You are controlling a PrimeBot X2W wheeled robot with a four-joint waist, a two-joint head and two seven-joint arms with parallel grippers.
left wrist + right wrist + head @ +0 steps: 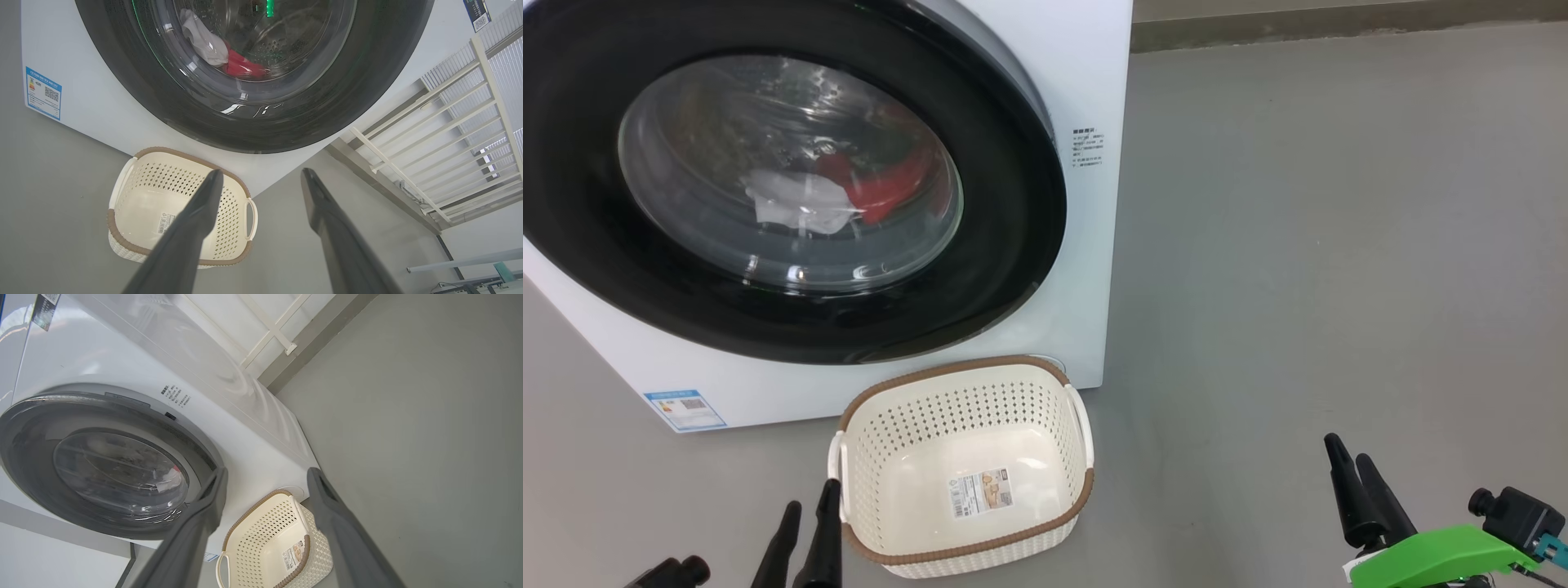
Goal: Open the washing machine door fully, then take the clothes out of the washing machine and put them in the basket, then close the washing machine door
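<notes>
Head view: glossy black-rimmed washing machine door (pixel 792 318) shut over red and white clothes (pixel 849 192) behind bulging glass; perforated cream basket (pixel 964 371) on grey floor (pixel 1298 245) just before the white washing machine (pixel 1094 82). Left wrist view: left gripper (pixel 262 175), jaws parted, unladen. Right wrist view: right gripper (pixel 267 473) likewise.

washing machine door (pixel 792 180) cropped top-left, small label (pixel 1087 147) — print unreadable

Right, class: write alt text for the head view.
A white washing machine, door shut, shows a red garment and a white garment through the glass. An empty cream basket sits on the grey floor before it; the left gripper and right gripper are open, low in frame.
</notes>
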